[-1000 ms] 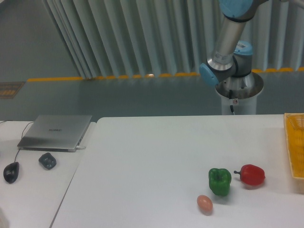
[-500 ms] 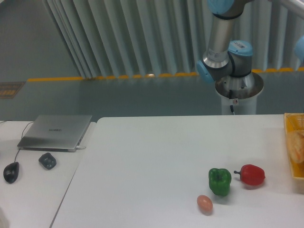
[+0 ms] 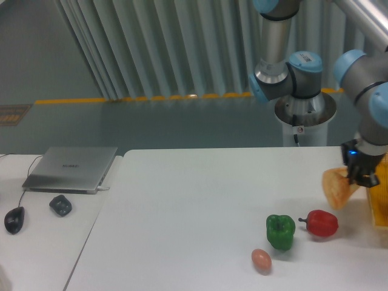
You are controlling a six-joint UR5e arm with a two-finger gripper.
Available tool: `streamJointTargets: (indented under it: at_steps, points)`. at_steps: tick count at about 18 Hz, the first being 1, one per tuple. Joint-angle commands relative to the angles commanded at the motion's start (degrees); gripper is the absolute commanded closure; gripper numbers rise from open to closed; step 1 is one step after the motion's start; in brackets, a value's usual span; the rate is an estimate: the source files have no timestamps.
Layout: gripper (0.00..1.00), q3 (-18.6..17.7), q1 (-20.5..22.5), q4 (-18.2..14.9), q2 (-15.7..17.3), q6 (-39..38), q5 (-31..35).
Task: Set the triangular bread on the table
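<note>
Nearest the camera, a small oval pinkish-brown egg (image 3: 261,260) is lying on the plain white surface (image 3: 194,206), smooth and matte. Just behind it a glossy, lobed green bell pepper (image 3: 280,231) is standing upright, and beside that a shiny red bell pepper (image 3: 321,224) is lying on its side with its stem pointing toward the green one; the 2 peppers are near each other but apart.

Behind and to the right of the red pepper, the dark end effector (image 3: 360,174) is gripping the triangular bread (image 3: 337,188), a golden orange-tan wedge with a soft, rounded outline, blurred in this view. The fingers are closing on its upper right part, and the wedge is hanging above the surface near the right edge, not touching it as far as can be told. A yellow mesh basket (image 3: 381,209) is showing at the far right border.

Compared with 0.5 s ago, the grey and light-blue arm (image 3: 364,91) is now reaching into view from the upper right, and the bread is now out over the surface rather than at the basket; the egg and peppers are sitting where they were.

A broad bare stretch of the surface is running left and toward the far edge. On the smaller white desk (image 3: 42,230) at left, a dark mouse (image 3: 14,219), a small dark object (image 3: 60,205) and a closed grey laptop (image 3: 71,168) are resting.
</note>
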Motion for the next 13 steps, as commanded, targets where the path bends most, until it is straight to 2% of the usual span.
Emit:
streamJointTargets:
  at_steps: [4, 6, 9, 10, 13]
  points:
    - [0.95, -1.9, -2.2, 0.3, -0.3, -0.3, 3.6]
    - [0.89, -2.1, -2.7, 0.4, -0.7, -0.3, 3.6]
    - [0.88, -2.3, -4.6, 0.5, -1.5, -0.4, 3.8]
    - [0.82, -2.3, -4.6, 0.6, -1.5, -0.4, 3.9]
    - [0.81, -2.4, -4.7, 0.5, -1.4, -0.3, 3.9]
